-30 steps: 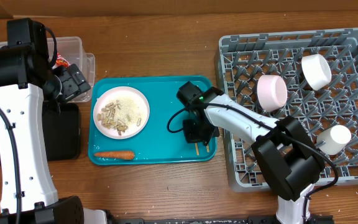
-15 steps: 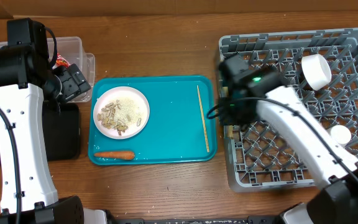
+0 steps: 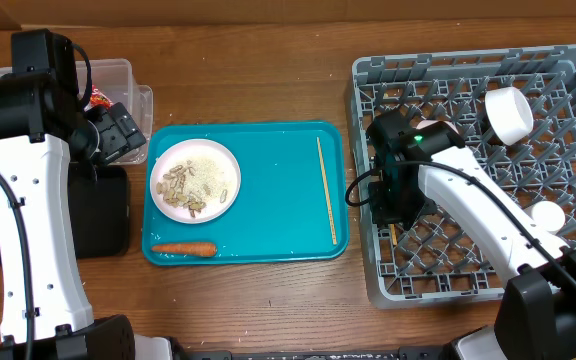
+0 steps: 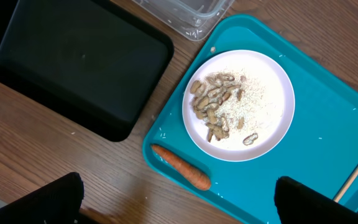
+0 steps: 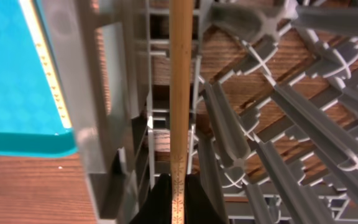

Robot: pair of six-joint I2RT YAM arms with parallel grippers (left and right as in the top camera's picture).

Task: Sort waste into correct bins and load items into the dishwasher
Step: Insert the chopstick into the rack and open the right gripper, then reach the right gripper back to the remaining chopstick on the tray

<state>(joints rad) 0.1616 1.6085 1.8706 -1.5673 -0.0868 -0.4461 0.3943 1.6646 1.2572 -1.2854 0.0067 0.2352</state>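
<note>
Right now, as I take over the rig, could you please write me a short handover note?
Left gripper: open, empty, near the clear tub and black tray.
Right gripper: shut on one chopstick, over the dish rack's left side.
Done: bowl and cup in the rack; red wrapper in the tub.
To do: second chopstick, plate of nut scraps and rice, and carrot, all on the teal tray.

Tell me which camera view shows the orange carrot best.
The left wrist view: the carrot lies large and sharp in the teal tray, near the white plate. The overhead view shows the carrot whole but small. The right wrist view does not show it.
</note>
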